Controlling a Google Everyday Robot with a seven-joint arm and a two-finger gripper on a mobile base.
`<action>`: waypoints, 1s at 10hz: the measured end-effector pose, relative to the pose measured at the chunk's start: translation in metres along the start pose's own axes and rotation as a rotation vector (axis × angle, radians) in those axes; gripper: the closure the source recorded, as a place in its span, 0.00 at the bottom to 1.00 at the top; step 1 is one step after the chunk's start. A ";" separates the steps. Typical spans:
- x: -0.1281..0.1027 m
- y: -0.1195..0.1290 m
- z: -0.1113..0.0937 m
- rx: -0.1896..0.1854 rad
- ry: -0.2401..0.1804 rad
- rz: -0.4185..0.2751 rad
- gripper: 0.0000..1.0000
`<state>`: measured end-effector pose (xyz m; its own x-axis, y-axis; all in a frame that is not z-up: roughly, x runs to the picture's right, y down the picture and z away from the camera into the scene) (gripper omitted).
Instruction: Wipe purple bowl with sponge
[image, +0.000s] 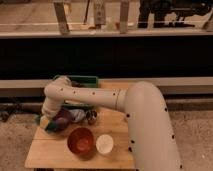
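The purple bowl (63, 120) stands at the left of the wooden table (55, 152). My gripper (47, 121) hangs at the end of the white arm (90, 97), right at the bowl's left rim. It is shut on a yellow and green sponge (45, 123), which sits low against the left side of the bowl near the table's left edge. The arm hides part of the bowl's far side.
A red bowl (80, 141) and a white cup (105, 144) stand at the table's front. A green tray (85, 81) is at the back. A small dark object (91, 117) and something pale (77, 115) lie right of the purple bowl.
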<state>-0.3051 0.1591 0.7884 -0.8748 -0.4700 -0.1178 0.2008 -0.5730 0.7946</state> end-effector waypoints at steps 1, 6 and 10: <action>-0.009 0.005 -0.004 -0.017 -0.020 0.015 1.00; -0.022 0.025 -0.020 -0.032 -0.038 0.025 1.00; -0.014 0.055 -0.013 -0.029 -0.047 0.017 1.00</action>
<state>-0.2764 0.1253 0.8263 -0.8907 -0.4482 -0.0755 0.2280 -0.5843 0.7789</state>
